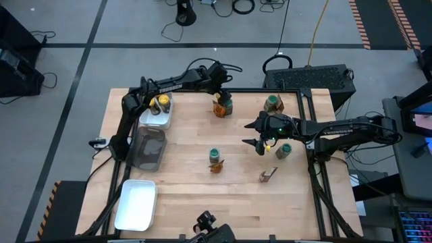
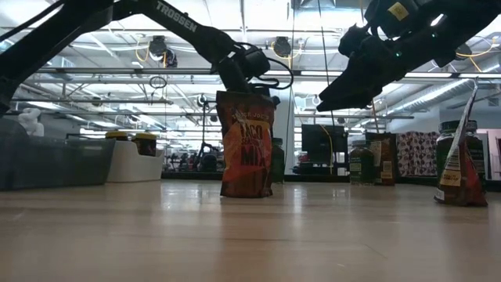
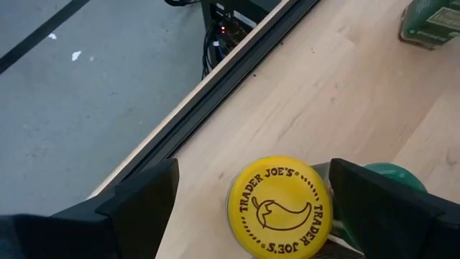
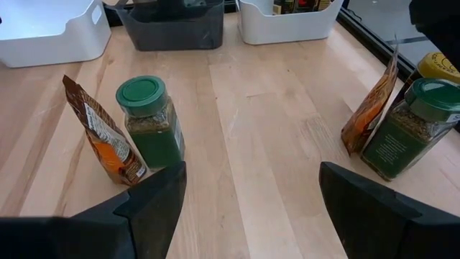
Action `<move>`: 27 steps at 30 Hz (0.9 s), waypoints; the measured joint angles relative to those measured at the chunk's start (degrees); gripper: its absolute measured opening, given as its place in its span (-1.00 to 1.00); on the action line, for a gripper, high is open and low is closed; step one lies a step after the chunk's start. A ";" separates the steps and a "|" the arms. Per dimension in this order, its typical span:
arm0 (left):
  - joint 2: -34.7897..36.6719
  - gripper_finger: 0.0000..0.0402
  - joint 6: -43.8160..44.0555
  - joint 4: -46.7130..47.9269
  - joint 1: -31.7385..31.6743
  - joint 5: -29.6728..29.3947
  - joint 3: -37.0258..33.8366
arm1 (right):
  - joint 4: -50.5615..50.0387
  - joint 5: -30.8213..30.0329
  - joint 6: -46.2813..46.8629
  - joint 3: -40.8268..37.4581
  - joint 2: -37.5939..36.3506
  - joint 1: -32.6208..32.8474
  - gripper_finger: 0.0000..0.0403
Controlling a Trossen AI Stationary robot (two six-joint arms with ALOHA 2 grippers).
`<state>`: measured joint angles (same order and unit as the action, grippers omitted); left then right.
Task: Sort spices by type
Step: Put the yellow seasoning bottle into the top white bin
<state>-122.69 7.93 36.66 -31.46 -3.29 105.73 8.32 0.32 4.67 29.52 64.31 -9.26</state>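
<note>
While both dark arms reach over the wooden counter (image 1: 182, 189), the left pincer (image 3: 251, 208) hangs released around a yellow-lidded Trader Joe's jar (image 3: 280, 207) near the counter's far edge, one finger on each side and neither visibly touching it. A green-lidded jar (image 1: 227, 102) and an orange-brown packet (image 1: 219, 108) crowd just beside that jar.

The right pincer (image 1: 258, 144) hovers with its fingers spread and nothing between them, right of the counter's middle. Ahead of it in the wrist view, a second green-lidded jar (image 4: 149, 122) stands upright mid-counter, touching a leaning packet (image 4: 100, 137). Another green-lidded jar (image 1: 284, 150) sits just right of this pincer, one more (image 1: 272, 102) stands near the far edge, and a lone packet (image 1: 268, 175) rests nearer the front.

Along the left side, a white tray (image 1: 164, 119) holding yellow-lidded jars (image 1: 162, 102), a dark grey tray (image 1: 150, 147) and a second white tray (image 1: 136, 204) sit in a row.
</note>
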 joint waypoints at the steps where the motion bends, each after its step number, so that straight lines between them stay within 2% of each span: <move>1: 0.00 0.80 -0.56 -0.06 0.00 0.00 0.00 | -0.01 0.00 0.01 0.00 0.00 0.00 0.49; 27: 0.00 0.80 -4.20 3.01 0.11 0.49 0.00 | -0.01 0.00 0.01 0.00 0.00 0.00 0.49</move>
<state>-122.69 3.73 39.67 -31.35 -2.80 105.73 8.30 0.32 4.69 29.52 64.31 -9.26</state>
